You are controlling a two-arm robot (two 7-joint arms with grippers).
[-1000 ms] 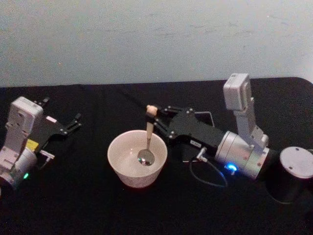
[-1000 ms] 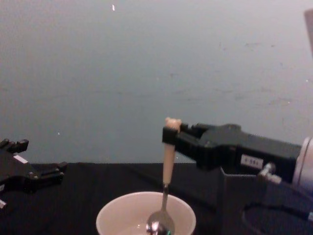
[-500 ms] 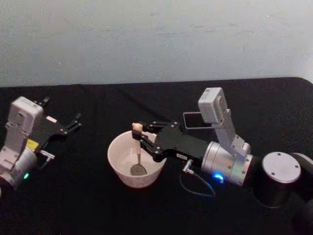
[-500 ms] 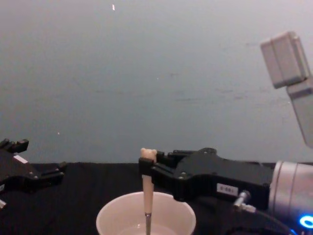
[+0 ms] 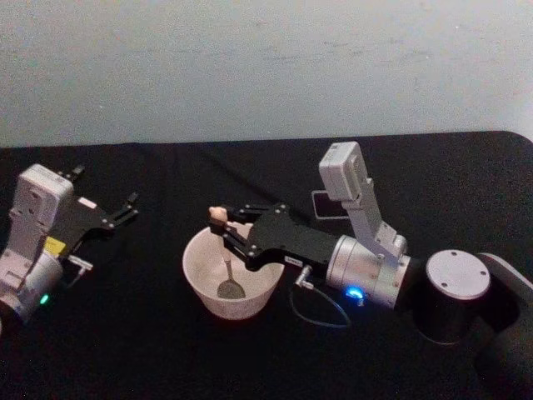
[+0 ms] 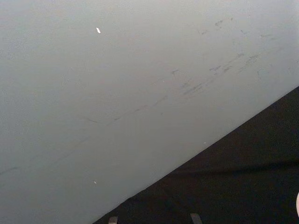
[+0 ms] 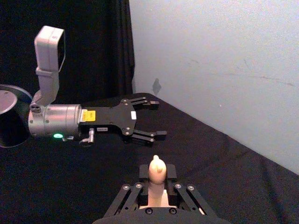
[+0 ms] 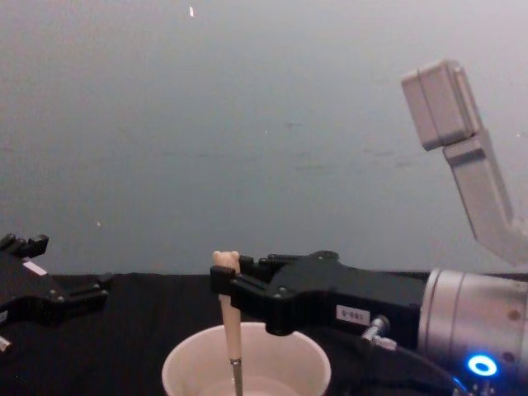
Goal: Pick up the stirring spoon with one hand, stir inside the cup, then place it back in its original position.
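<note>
The cream-white cup (image 5: 206,297) stands mid-table. The stirring spoon (image 5: 231,288) stands almost upright in it, metal bowl down near the cup's bottom, bear-head end above the rim on the left side. My right gripper (image 5: 223,227) is shut on the spoon's cream handle just below the bear head; it also holds the spoon (image 8: 228,318) above the cup (image 8: 285,363) in the chest view. The right wrist view looks down on the bear head (image 7: 156,169) between the fingers. The dark grey holder (image 5: 321,205) stands behind the right arm, mostly hidden. My left gripper (image 5: 125,208) rests open at the far left, away from the cup.
A black cloth covers the table (image 5: 150,350), with a pale wall behind it. The right arm's dark round base (image 5: 454,296) is at the right front, and a thin cable (image 5: 321,315) loops beside the cup. The left arm (image 7: 93,122) lies across the table's left part.
My right gripper has carried the spoon leftward across the cup, from the right-hand side to the left-hand side, and the arm has followed. The left arm has not moved.
</note>
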